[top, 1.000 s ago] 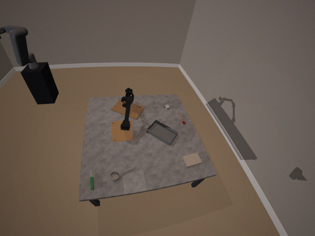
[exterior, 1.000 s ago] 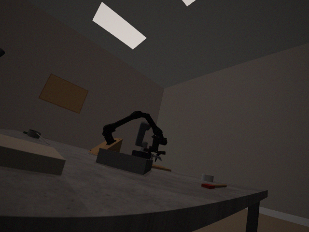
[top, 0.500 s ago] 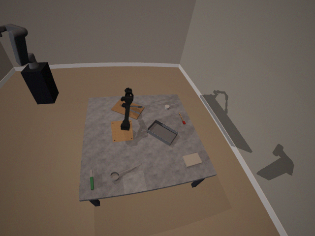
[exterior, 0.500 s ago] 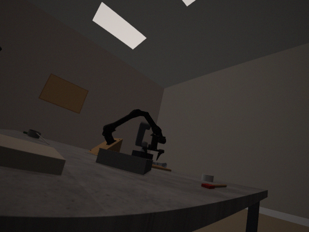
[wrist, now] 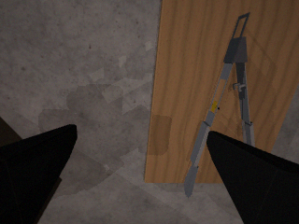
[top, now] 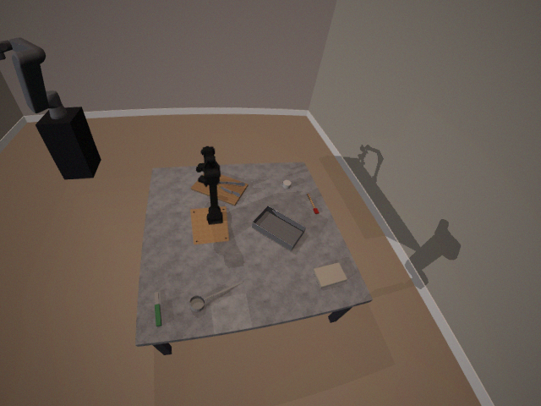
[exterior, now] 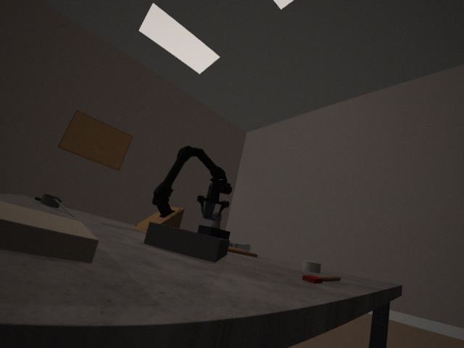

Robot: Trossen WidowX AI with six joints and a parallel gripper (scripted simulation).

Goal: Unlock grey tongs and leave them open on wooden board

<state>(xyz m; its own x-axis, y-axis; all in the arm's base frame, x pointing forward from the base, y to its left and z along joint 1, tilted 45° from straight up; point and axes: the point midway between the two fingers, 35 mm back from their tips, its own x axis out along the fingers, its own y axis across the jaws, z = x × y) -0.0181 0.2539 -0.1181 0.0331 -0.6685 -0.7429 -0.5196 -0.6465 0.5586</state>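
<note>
The grey tongs (top: pixel 228 190) (exterior: pixel 245 247) (wrist: pixel 237 50) lie on the wooden board (top: pixel 233 200) (exterior: pixel 243 253) (wrist: pixel 182 70) with their two arms spread apart in a narrow V. In the wrist view the hinge end is at the top, and the left arm's tip reaches past the board's lower edge. The right arm's tip is hidden behind a finger. My gripper (top: pixel 200 173) (exterior: pixel 211 216) (wrist: pixel 144 133) is wide open and empty, raised above the board and off to the side of the tongs. The roasting tin (top: pixel 273 236) (exterior: pixel 183 241) holds nothing.
A white round pot (top: pixel 286 183) (exterior: pixel 311 266) and a red-headed brush (top: pixel 315 211) (exterior: pixel 312 278) lie beyond the tin. A cream block (top: pixel 330 275) (exterior: pixel 45 235), a round sieve (top: pixel 197 303) (exterior: pixel 50 200) and a green-handled tool (top: pixel 157 315) are farther off.
</note>
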